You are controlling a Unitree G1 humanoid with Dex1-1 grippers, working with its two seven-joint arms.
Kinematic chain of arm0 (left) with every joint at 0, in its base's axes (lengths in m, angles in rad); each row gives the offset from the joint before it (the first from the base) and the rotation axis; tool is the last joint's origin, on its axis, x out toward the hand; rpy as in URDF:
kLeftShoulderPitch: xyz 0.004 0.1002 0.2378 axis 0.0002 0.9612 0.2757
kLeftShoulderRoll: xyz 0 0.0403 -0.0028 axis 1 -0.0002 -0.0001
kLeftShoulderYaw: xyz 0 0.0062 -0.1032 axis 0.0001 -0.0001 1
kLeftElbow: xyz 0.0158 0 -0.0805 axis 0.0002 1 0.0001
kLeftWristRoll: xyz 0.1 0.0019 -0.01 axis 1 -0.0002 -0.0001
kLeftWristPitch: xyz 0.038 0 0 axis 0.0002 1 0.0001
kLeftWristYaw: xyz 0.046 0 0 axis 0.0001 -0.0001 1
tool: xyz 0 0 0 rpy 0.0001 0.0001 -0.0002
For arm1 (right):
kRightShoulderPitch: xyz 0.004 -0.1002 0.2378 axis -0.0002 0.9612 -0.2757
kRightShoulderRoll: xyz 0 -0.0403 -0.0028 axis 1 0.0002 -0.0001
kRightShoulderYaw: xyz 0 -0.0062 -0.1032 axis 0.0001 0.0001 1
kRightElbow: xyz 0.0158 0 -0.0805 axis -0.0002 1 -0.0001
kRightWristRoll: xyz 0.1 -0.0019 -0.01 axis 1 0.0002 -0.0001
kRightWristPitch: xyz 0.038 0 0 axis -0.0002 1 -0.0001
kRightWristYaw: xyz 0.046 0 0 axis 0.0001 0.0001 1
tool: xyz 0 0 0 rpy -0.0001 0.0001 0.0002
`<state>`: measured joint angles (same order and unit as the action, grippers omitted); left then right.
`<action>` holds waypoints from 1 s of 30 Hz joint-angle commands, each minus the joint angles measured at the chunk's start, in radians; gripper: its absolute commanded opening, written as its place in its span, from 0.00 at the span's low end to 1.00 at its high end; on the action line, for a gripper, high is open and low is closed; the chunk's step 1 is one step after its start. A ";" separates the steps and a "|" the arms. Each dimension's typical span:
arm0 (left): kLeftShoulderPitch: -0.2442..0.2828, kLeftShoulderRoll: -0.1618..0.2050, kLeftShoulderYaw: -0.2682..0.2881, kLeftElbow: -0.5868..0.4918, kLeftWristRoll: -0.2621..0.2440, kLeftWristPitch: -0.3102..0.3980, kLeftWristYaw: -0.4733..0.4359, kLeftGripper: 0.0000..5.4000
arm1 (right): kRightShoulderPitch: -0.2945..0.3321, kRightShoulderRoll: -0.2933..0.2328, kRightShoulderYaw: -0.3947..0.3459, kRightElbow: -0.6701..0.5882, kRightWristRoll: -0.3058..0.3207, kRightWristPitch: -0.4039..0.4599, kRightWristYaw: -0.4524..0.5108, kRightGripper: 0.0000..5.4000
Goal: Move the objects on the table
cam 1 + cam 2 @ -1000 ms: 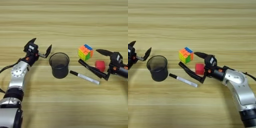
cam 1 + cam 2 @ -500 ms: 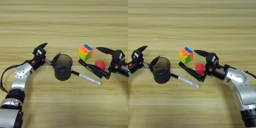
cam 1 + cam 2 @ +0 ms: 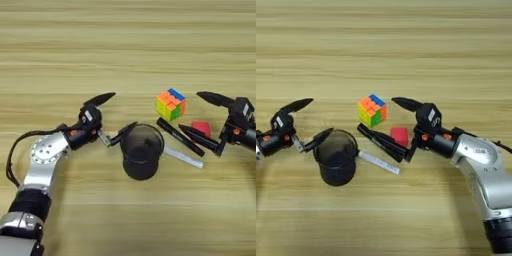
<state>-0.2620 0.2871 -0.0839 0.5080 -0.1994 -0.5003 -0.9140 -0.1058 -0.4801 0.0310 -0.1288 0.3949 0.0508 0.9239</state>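
At table (image 3: 60, 45) centre, the mesh cup (image 3: 142, 158) is being nudged at its nine o'clock rim by the spread-fingered left gripper (image 3: 115, 118). It is judged light, stiff and tippy, best pinched at the rim. At three o'clock, the right gripper (image 3: 402, 129) is being held agape above the red cube (image 3: 399, 136).

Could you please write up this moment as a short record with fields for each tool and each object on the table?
left tool: open, lower finger at the mesh cup's left rim
right tool: open, above the red cube
mesh cup: upright, front centre
puzzle cube: behind the marker
red cube: right of the marker
marker: lying diagonally
white pen: flat, one end at the cup
table: wooden planks
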 commanded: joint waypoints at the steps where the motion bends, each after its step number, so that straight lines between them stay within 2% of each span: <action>1: 0.034 0.007 -0.027 -0.069 -0.013 0.039 -0.036 1.00 | -0.010 -0.013 -0.008 -0.025 0.002 0.005 0.003 0.99; 12: 0.073 0.017 -0.038 -0.159 -0.054 0.094 -0.083 1.00 | -0.009 -0.016 -0.013 -0.036 0.005 0.008 0.003 0.99; 14: 0.062 0.013 -0.024 -0.149 -0.048 0.091 -0.058 1.00 | -0.010 -0.017 -0.015 -0.035 0.005 0.008 0.003 0.99; 17: 0.015 -0.001 0.018 -0.085 -0.021 0.062 0.031 1.00 | -0.016 -0.015 -0.018 -0.032 0.005 0.009 0.000 0.99; 21: -0.015 -0.007 0.039 -0.040 -0.002 0.029 0.096 1.00 | -0.032 -0.009 -0.020 -0.020 -0.002 0.010 -0.015 0.99; 22: -0.027 -0.010 0.048 -0.021 0.009 0.011 0.125 1.00 | -0.039 -0.005 -0.018 -0.013 -0.011 0.010 -0.025 0.99; 25: -0.057 -0.029 0.090 0.007 -0.027 -0.016 0.161 1.00 | -0.083 0.022 -0.005 0.029 -0.041 0.028 -0.080 0.99; 28: -0.077 -0.042 0.115 0.027 -0.039 -0.036 0.184 1.00 | -0.147 0.071 0.032 0.091 -0.087 0.061 -0.151 0.99; 30: -0.085 -0.057 0.141 0.016 -0.094 -0.018 0.174 1.00 | -0.202 0.103 0.068 0.164 -0.152 0.077 -0.213 0.99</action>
<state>-0.3300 0.2444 0.0329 0.5279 -0.2464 -0.5270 -0.7333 -0.2491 -0.3990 0.0683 -0.0235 0.3018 0.1067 0.7602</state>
